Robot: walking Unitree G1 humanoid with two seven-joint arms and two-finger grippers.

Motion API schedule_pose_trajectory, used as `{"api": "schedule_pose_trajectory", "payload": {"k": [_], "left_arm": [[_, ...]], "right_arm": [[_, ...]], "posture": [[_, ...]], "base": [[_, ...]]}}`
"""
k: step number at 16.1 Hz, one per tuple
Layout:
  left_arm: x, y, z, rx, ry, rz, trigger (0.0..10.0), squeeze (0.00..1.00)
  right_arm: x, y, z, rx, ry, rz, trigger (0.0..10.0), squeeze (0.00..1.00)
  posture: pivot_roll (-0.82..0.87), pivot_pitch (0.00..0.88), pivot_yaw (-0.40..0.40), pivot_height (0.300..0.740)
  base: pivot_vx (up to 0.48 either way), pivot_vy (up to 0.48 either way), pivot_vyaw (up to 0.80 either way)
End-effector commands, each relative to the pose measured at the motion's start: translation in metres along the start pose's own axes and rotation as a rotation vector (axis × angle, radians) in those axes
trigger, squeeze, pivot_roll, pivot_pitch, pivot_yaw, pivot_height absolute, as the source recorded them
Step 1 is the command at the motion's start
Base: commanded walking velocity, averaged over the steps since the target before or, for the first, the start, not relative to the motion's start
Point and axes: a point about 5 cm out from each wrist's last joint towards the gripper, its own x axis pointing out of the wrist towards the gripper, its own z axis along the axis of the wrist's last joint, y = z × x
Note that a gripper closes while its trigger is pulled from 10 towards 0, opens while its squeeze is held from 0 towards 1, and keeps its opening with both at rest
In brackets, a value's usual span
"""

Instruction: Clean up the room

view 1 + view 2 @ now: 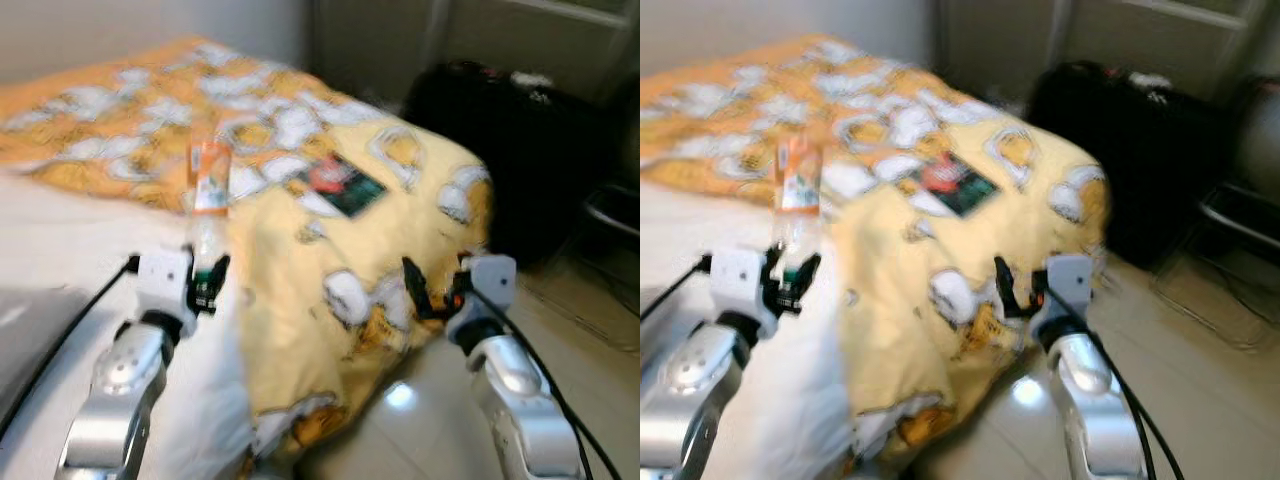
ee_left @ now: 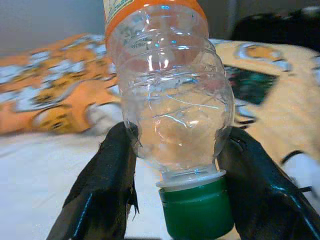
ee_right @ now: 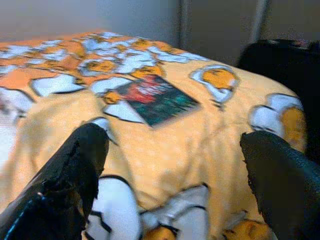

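My left gripper (image 1: 208,282) is shut on a clear plastic bottle (image 1: 208,195) with an orange label, held upside down over the bed. In the left wrist view the two black fingers (image 2: 107,180) press the bottle (image 2: 175,100) just above its green cap (image 2: 197,210). My right gripper (image 1: 435,285) is open and holds nothing, hovering at the near corner of the bed. In the right wrist view its fingers (image 3: 80,160) spread wide before the yellow blanket (image 3: 200,140). A dark flat packet (image 1: 345,185) with red and green print lies on the blanket.
The bed has a yellow-orange patterned blanket (image 1: 300,280) over a white sheet (image 1: 60,240). A large black bag (image 1: 510,140) stands on the floor right of the bed. Shiny floor tiles (image 1: 400,440) lie between the arms. The eye views are blurred.
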Motion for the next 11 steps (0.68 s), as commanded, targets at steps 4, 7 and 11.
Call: {"api": "schedule_pose_trajectory", "payload": {"k": [4,7,11], "left_arm": [[0.004,-0.004,0.003,0.041,-0.02,0.038,10.0,0.0],[0.009,-0.007,0.003,0.01,-0.01,0.04,10.0,0.0],[0.009,0.0,-0.007,0.018,0.042,0.104,10.0,0.0]], "right_arm": [[-0.001,-0.003,0.003,-0.007,-0.01,-0.052,10.0,0.0],[0.002,-0.001,0.001,-0.004,0.009,-0.034,10.0,0.0],[0.005,0.002,-0.004,-0.007,0.055,-0.011,10.0,0.0]], "posture": [[-0.06,0.0,0.052,0.74],[-0.05,0.0,0.043,0.74],[-0.04,0.0,0.036,0.74]], "base": [[0.0,0.0,0.8],[0.0,0.0,0.8],[0.0,0.0,0.8]]}}
